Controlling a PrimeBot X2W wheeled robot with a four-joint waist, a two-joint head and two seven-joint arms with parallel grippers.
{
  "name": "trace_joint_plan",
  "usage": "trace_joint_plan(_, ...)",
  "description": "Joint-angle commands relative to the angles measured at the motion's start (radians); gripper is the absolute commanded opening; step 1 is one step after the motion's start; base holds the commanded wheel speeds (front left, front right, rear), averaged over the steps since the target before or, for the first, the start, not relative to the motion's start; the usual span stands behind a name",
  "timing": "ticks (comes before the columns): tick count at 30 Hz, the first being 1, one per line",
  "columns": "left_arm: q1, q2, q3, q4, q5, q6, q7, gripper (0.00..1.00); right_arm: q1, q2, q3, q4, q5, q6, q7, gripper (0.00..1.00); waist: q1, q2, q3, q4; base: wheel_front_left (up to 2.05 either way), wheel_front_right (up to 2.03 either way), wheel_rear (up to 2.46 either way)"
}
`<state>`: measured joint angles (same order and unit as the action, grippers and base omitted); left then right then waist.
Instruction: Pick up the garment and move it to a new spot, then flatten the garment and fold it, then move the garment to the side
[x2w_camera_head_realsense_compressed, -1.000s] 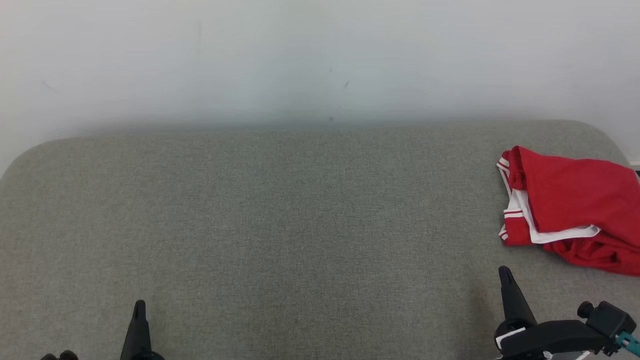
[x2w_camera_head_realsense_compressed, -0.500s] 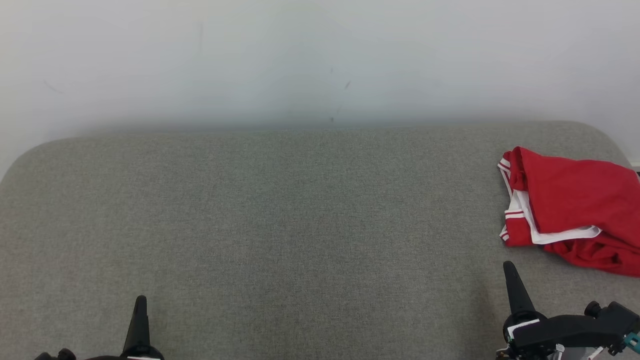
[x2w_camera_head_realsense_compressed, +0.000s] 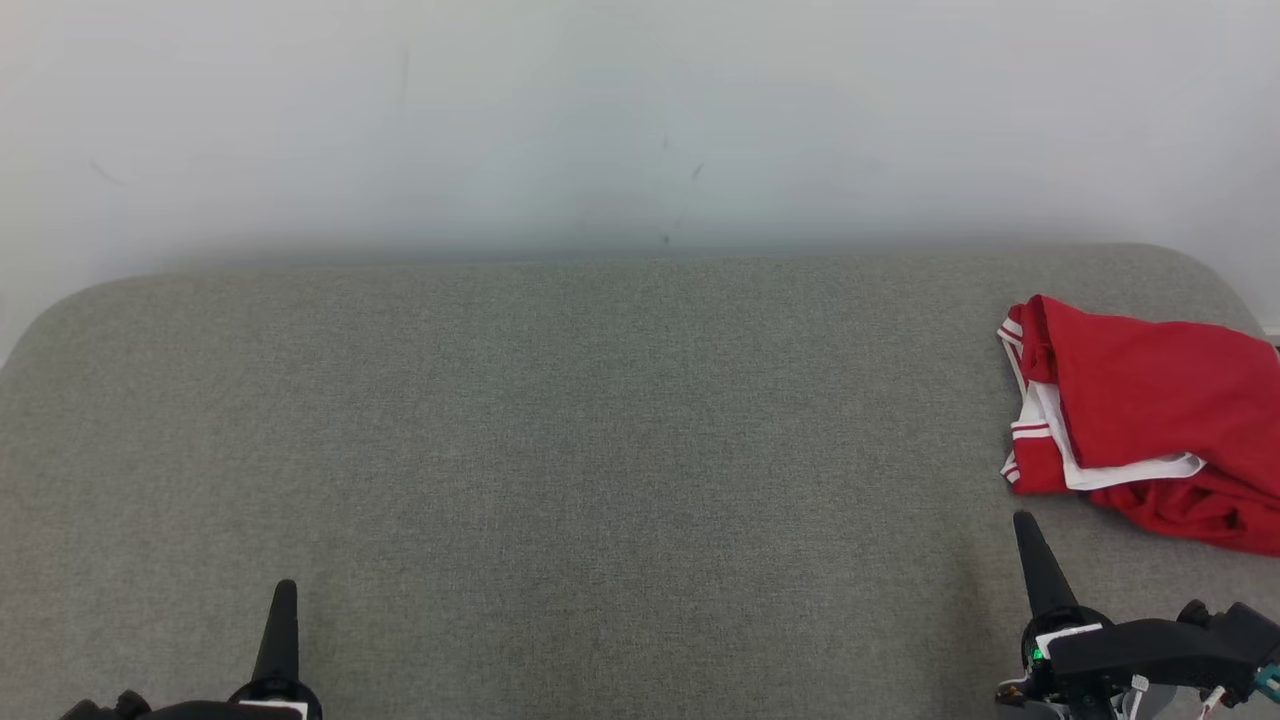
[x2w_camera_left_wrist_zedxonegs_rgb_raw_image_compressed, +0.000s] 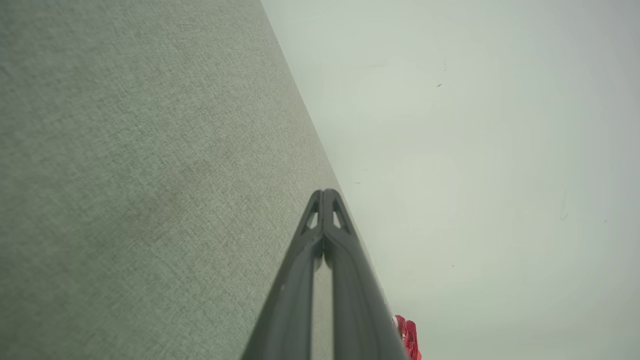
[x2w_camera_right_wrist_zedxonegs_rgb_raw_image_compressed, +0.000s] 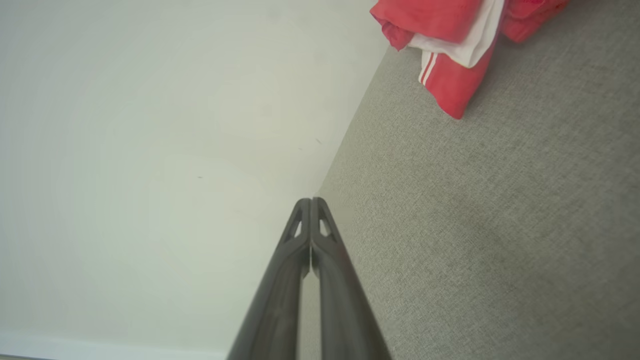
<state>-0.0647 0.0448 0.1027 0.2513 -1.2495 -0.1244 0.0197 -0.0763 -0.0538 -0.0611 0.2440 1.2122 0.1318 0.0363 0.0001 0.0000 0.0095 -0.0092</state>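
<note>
- The garment (x2w_camera_head_realsense_compressed: 1140, 420), red with white trim and white stripes, lies loosely folded at the far right of the grey fabric surface (x2w_camera_head_realsense_compressed: 600, 450), near its rounded back corner. Its right part runs past the edge of the head view.
- The left gripper (x2w_camera_head_realsense_compressed: 287, 590) stands at the lower left of the head view, its 2 fingers pressed together into 1 point and pinching nothing, well apart from the garment.
- The right gripper (x2w_camera_head_realsense_compressed: 1022, 520) stands at the lower right, its 2 fingers pressed together too, with nothing between them. Its tip is near the garment's front left corner but apart from it.
- Bare grey fabric lies between that tip and the garment.
- A pale wall (x2w_camera_head_realsense_compressed: 600, 120) rises behind the surface, carrying a few small dark marks (x2w_camera_head_realsense_compressed: 695, 172).
- In the right wrist view the garment (x2w_camera_right_wrist_zedxonegs_rgb_raw_image_compressed: 450, 30) lies at the upper right, a red fold with 2 white stripes nearest the fingers.
- In the left wrist view a small red piece of the garment (x2w_camera_left_wrist_zedxonegs_rgb_raw_image_compressed: 407, 335) shows beside the fingers at the bottom edge.
</note>
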Motion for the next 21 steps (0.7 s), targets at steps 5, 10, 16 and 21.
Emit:
trace_joint_plan(5, -0.029, 0.006, 0.006, 0.0, -0.056, -0.006, 0.017, 0.0, -0.018, -0.005, -0.009, -0.003, 0.063, -0.001, 0.01, 0.0, -0.0001, 0.0, -0.001, 0.001, 0.0, 0.0, 0.0)
trace_joint_plan(10, -0.031, 0.007, 0.008, 0.003, -0.1, -0.007, 0.028, 0.0, -0.024, -0.005, -0.013, 0.0, 0.108, -0.001, 0.017, 0.0, -0.0001, 0.0, -0.001, 0.002, 0.0, 0.0, 0.0)
trace_joint_plan(16, -0.041, 0.007, 0.01, 0.005, -0.145, -0.007, 0.042, 0.0, -0.03, -0.005, -0.019, 0.003, 0.161, -0.002, 0.026, 0.0, -0.0001, 0.0, -0.002, 0.003, 0.0, 0.0, 0.0)
trace_joint_plan(21, -0.049, 0.007, 0.012, 0.007, -0.18, -0.008, 0.052, 0.0, -0.03, -0.004, -0.024, 0.005, 0.204, -0.002, 0.034, 0.0, -0.0001, 0.0, -0.002, 0.004, 0.0, 0.0, 0.0)
